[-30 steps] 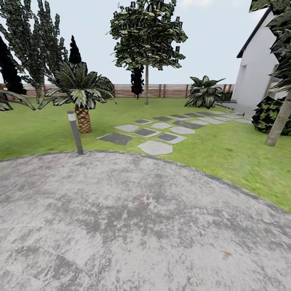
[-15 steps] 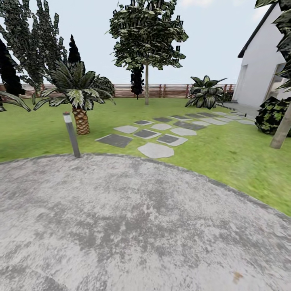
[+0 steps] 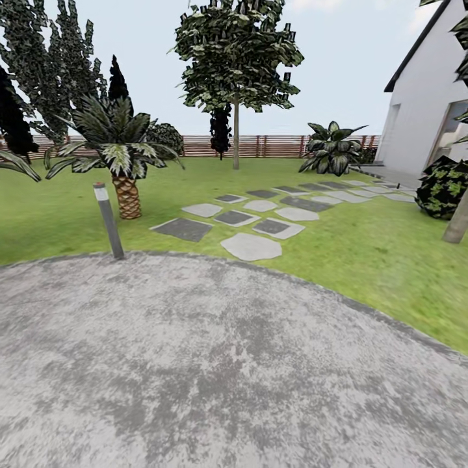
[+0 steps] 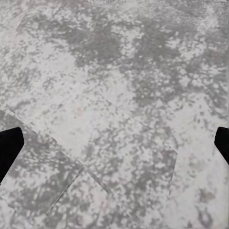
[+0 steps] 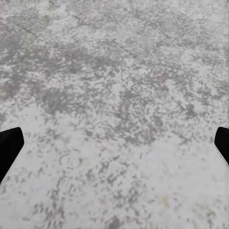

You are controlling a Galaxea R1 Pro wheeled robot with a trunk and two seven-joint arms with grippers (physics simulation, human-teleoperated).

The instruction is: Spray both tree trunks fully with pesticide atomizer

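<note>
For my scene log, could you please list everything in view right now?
paved area: one, mottled grey, foreground
lawn: one, green, beyond the paving
bollard lamp: one, grey, at the paving edge, left
stepping stones: about a dozen, grey, across the lawn
palm-like plant: one, striped green, behind the lamp
thin-trunked tree: one, dark-leaved, centre
wooden fence: one, brown, far edge
house: one, white, right
left tool: black fingertips apart, over paving
right tool: same

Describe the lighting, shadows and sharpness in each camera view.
Head view: flat, even daylight, no cast shadow by the bollard lamp; pale house wall; straight trunks lean near the edges. Both wrist views: speckled, grainy paving; dark claw fingertips at the edges.
</note>
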